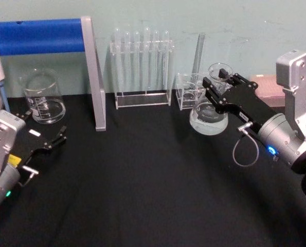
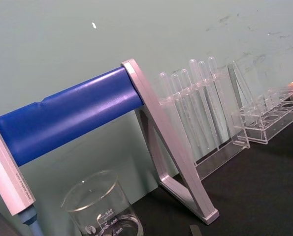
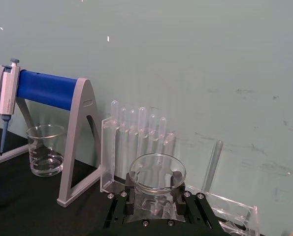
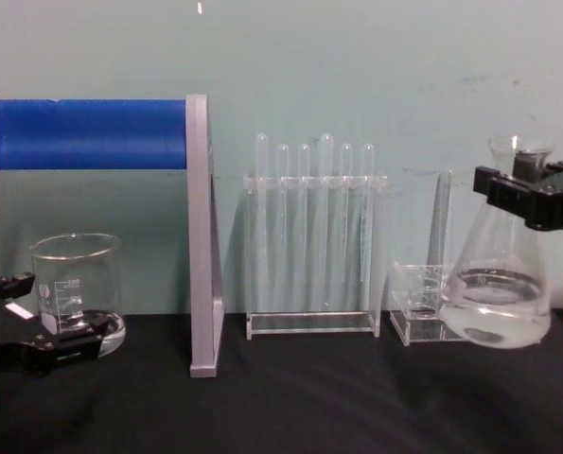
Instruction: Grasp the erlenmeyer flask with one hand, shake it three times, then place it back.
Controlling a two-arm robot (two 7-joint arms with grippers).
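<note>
Right tool (image 1: 222, 85) reaches in from 3 o'clock toward 2 o'clock on the counter (image 1: 142, 180); it is clenched on the neck of the flask (image 4: 497, 293), one jaw on each side just under the flared lip; the right wrist view looks across the open mouth from slightly above, black jaws pressed to the glass on both sides.

Flask upright, clear liquid pooled level in the wide base; a grip high on the narrow neck probably suits shaking, since the lip stops the glass sliding down through the jaws and the heavy base hangs below.

Base sits low, just in front of the small clear rack (image 1: 186, 92); cannot tell whether it is touching the counter or a little clear of it.

My reading: grasp made, shaking either about to start or under way; nothing here counts the shakes.

Risk, as I judge it: the small rack and the tall rack of tubes (image 1: 142, 67) at 12 o'clock stand near, so a wide swing toward 11 o'clock could knock them; the liquid could slosh up the neck.

Left tool (image 1: 43, 126) sits idle at 8 o'clock, jaws released, just short of the beaker (image 1: 42, 98) at 10 o'clock, beside the blue-barred stand (image 1: 93, 77).
</note>
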